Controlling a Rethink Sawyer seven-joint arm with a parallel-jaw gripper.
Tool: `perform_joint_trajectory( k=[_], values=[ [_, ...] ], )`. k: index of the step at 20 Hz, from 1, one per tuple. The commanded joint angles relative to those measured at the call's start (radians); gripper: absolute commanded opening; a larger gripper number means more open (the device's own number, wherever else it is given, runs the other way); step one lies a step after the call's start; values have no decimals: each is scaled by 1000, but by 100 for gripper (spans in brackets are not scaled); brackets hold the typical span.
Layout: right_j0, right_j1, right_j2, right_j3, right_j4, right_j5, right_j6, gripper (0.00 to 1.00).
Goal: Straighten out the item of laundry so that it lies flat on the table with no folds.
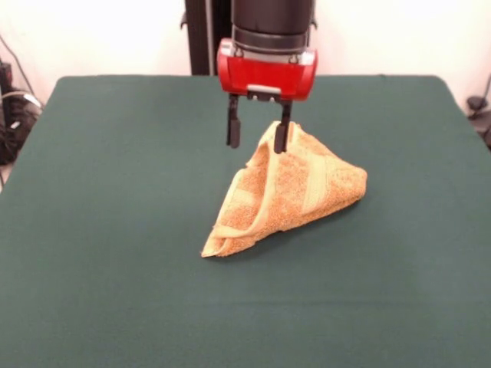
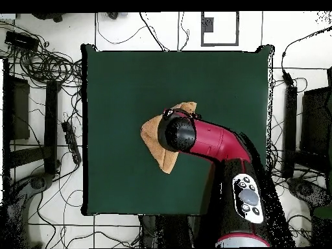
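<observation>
The orange-tan towel (image 1: 291,192) stands in a folded, tent-like heap near the middle of the green table (image 1: 115,245). It lies well below my gripper (image 1: 257,146), which hangs straight down over it. The fingers are spread apart; both are clear of the cloth. In the overhead view the towel (image 2: 154,141) shows partly under my wrist and arm (image 2: 211,141), which hide the gripper. The table (image 2: 130,84) is bare around the towel.
My black pedestal column (image 1: 203,38) stands behind the table's far edge. Cables and dark gear lie off the table's left side (image 1: 11,115) and all round it on the floor (image 2: 45,65).
</observation>
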Motion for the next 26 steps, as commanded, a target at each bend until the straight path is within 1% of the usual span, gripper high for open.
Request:
perform_joint_trajectory(
  k=[1,4,6,9,11,12,14,15,19,22,23,26],
  values=[
    [4,105,144,102,50,-79,204,100],
    [1,138,166,115,50,-145,216,100],
    [18,136,150,120,57,-155,238,100],
    [41,151,114,90,47,-156,227,100],
    [14,204,145,57,31,-174,185,100],
    [-14,229,178,47,21,-185,157,100],
    [-47,260,219,35,8,-205,130,100],
    [-53,263,225,36,6,-209,129,100],
    [-31,250,200,44,11,-222,158,100],
    [-42,253,215,39,-5,-231,138,100],
    [-50,254,223,43,-4,-228,135,0],
    [-39,252,208,39,-1,-232,143,0]
  ],
)
